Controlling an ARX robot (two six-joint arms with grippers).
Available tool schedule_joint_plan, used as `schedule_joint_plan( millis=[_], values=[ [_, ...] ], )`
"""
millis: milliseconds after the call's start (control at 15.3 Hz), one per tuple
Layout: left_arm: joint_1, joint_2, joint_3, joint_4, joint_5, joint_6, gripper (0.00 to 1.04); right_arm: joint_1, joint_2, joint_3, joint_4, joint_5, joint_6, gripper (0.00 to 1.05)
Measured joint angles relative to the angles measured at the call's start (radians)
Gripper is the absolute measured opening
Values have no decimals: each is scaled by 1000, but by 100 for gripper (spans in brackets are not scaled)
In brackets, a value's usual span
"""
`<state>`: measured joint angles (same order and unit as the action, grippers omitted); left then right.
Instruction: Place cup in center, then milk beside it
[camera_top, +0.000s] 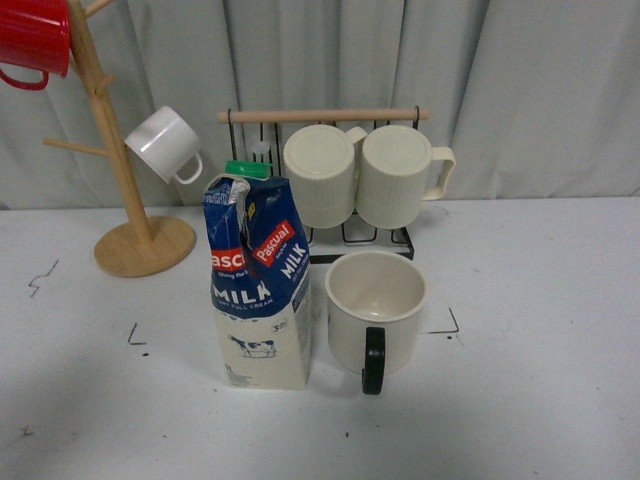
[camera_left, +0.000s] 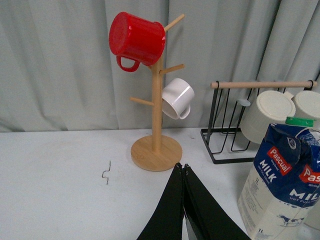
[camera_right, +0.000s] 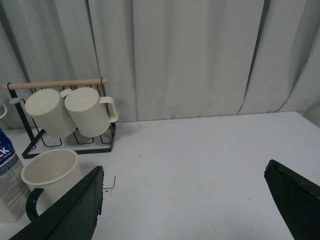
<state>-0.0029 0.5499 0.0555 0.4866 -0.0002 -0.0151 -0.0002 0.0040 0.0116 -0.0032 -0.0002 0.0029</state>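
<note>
Even, soft indoor light, faint shadows under objects, slightly soft focus, perhaps mild edge distortion

Both end effectors (camera_left: 184, 200) (camera_right: 185, 200) have flat, matte black, wedge-shaped fingers

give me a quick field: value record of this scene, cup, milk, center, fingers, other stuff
cup: cup upright, black handle toward camera, inside the corner marks
milk: milk upright, close beside the cup on its left in the front view
center: center holds both items
left gripper: left gripper fingers closed, empty
right gripper: right gripper fingers wide apart, empty
background: two ribbed mugs on wire rack, red mug and white mug on wooden tree
</note>
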Motion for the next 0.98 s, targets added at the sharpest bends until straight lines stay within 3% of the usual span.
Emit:
schedule_joint_plan(
  millis=[981],
  values=[
    [0, -359, -45, -293, 0, 0, 2, 0, 0, 0, 0, 0, 0, 98]
  ],
)
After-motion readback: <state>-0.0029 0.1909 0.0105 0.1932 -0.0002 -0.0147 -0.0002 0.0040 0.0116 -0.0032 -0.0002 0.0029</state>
